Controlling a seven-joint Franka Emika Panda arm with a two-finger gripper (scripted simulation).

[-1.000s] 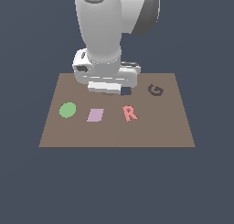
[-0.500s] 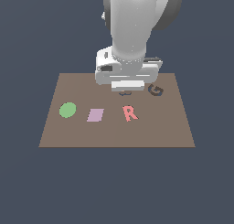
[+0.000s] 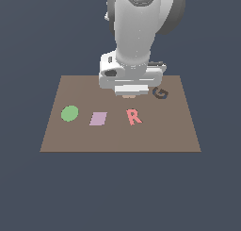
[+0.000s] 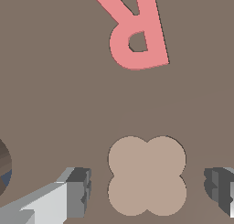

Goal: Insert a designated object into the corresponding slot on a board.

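So the biggest thing here is the brown board (image 3: 120, 138), flat and taking up most of the scene. The arm (image 3: 136, 32) hangs down over its far middle part, and its wrist block hides a chunk of the board behind it in the exterior view.

The gripper (image 4: 148, 191) is spread wide open, not pinching anything. In the wrist view you can see one finger (image 4: 77, 191) on one side and the other finger (image 4: 221, 191) on the opposite side, with clear board showing between each of them and the piece.

The tan lobed piece (image 4: 147, 175) sits flush in its slot in the board right between those two fingers, roughly centred in the gap and touching neither. It looks like four round lobes merged into a clover-ish square. In the exterior view only a sliver of it peeks out under the wrist (image 3: 128, 96).

The pink R (image 3: 133, 116) lies just beside the piece, on the near side. The lilac square (image 3: 98, 118) and green disc (image 3: 69, 113) are further off toward the exterior view's left. The dark G cutout (image 3: 160, 93) is near the gripper on the exterior view's right. The lobed slot itself is filled by the piece.
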